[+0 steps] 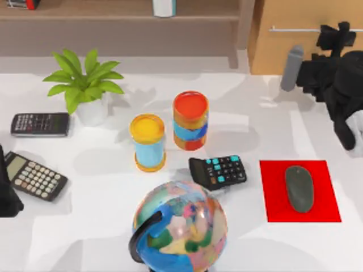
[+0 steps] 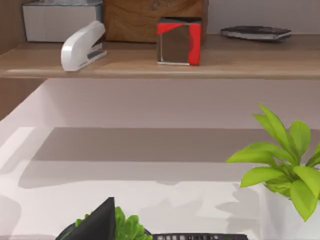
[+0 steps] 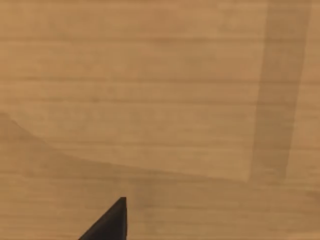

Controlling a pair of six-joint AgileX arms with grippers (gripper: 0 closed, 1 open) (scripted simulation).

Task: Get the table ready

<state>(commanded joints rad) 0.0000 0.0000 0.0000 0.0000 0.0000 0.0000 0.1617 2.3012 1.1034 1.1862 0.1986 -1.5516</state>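
While cups (image 1: pixel 148 141) stand (orange-topped), table (image 1: pixel 255 130) crowded

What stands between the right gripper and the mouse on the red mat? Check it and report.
Nothing visible does. The right gripper faces the wooden cabinet at the table's far right. Bare white desktop separates it from the mouse on the red mat. The left arm is parked at the left edge.
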